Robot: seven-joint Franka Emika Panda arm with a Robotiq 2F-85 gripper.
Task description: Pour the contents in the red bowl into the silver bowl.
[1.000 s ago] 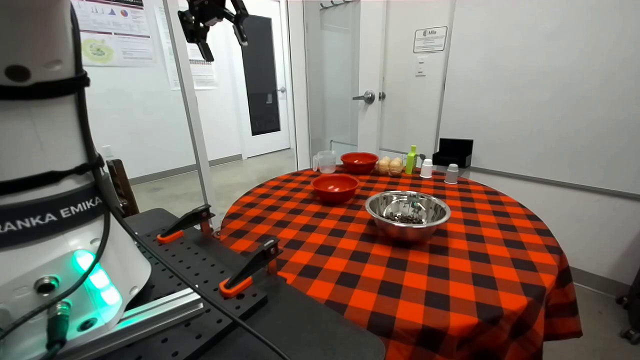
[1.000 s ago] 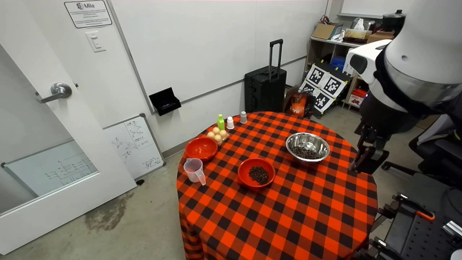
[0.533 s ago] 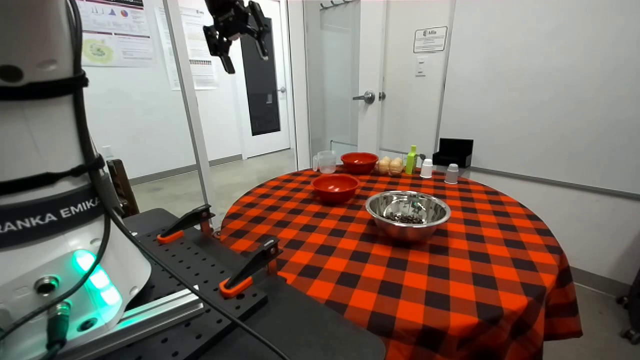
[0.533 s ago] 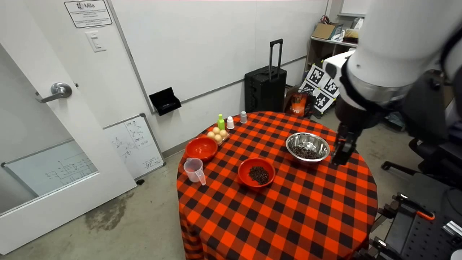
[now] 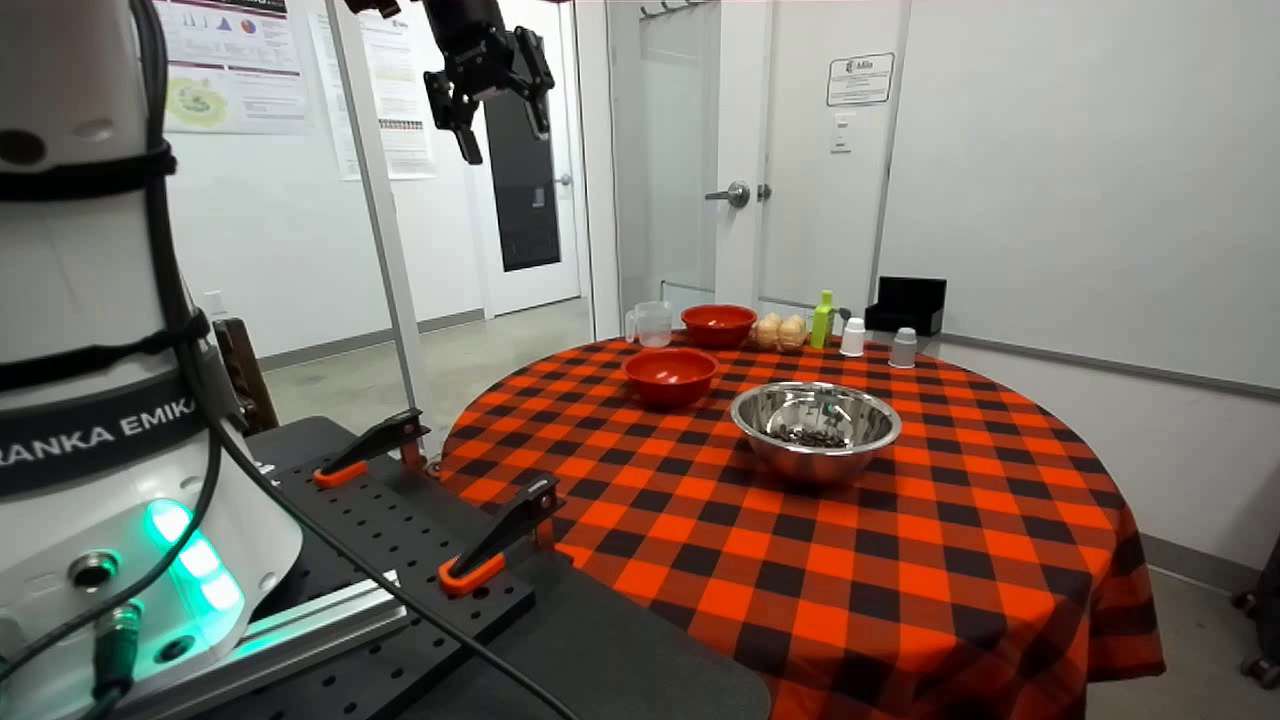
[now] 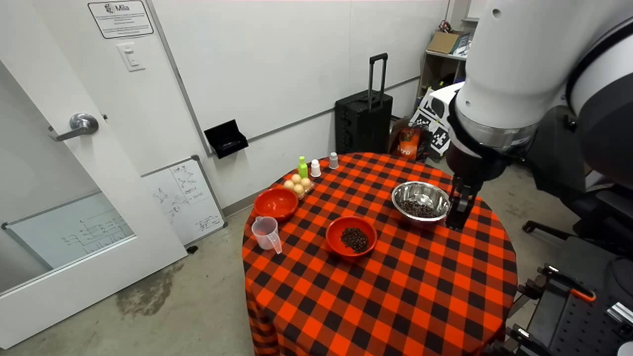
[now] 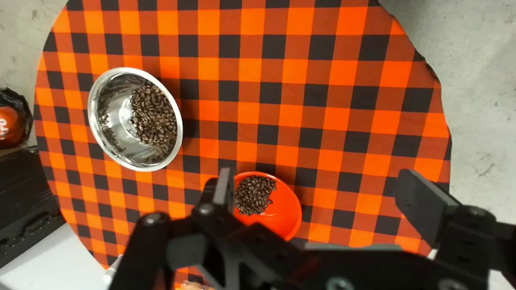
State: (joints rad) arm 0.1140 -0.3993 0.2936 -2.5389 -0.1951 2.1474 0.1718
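The red bowl [image 6: 338, 228] stands upright on the checked cloth, with dark coffee beans in it; in the wrist view my left finger and gripper body cover part of this red bowl [image 7: 287, 207]. Larger and shiny, the silver bowl [image 7: 123, 117] also holds beans and sits apart from it, as both exterior views show with the silver bowl [image 5: 815, 458]. My gripper [image 5: 507, 148] hangs high above the table level, touching nothing. Its fingers are spread wide in the wrist view, and only cloth and part of the red bowl show far below between the fingertips of the gripper [image 7: 315, 174].
A second red bowl [image 6: 275, 204] stands near the table's far edge beside a clear measuring cup [image 6: 267, 232]. Several eggs [image 6: 298, 185], a green bottle [image 6: 302, 168], a white cup [image 6: 315, 168] and a grey one [image 6: 334, 160] line that edge. Clamps [image 5: 500, 535] sit at the robot's base.
The arm has swung in over the table: my gripper has come right and down in an exterior view, with its fingers staying spread. The bowls have not moved.
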